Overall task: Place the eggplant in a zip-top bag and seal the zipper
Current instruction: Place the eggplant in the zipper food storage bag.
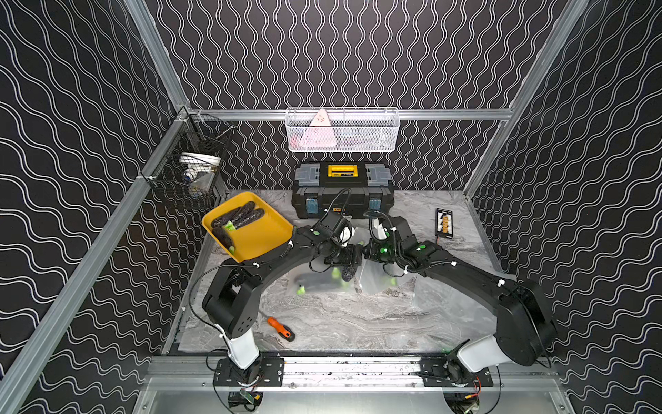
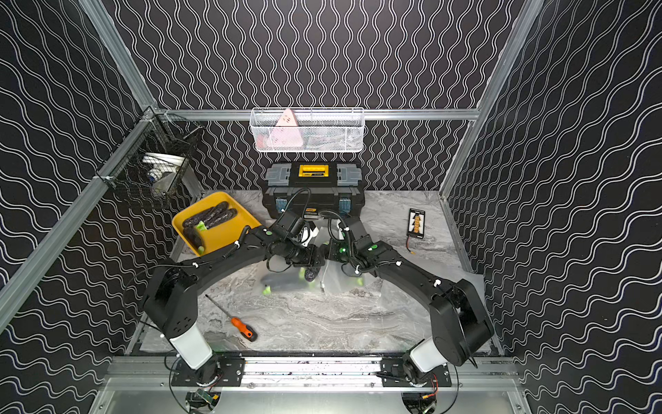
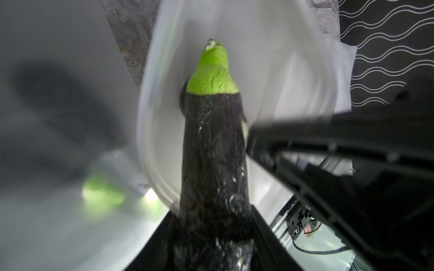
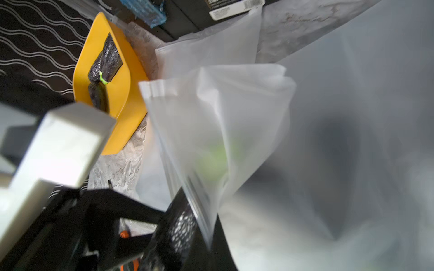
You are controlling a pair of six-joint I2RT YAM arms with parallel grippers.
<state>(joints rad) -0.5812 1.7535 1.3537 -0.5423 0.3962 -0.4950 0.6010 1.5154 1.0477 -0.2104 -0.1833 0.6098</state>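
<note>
Grasping eggplant (image 3: 212,145) in left gripper (image 3: 211,225), green stem end inside open mouth of bag (image 3: 270,75); pinching bag rim in clenched right gripper (image 4: 210,239), held up over middle of desk (image 1: 340,322)

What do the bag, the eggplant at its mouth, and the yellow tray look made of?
Bag: thin frosted plastic film, translucent, creased. Eggplant: probably a fake, rubbery or plastic; glossy speckled dark skin, flat bright-green cap. Tray: smooth matte yellow plastic, likely.
</note>
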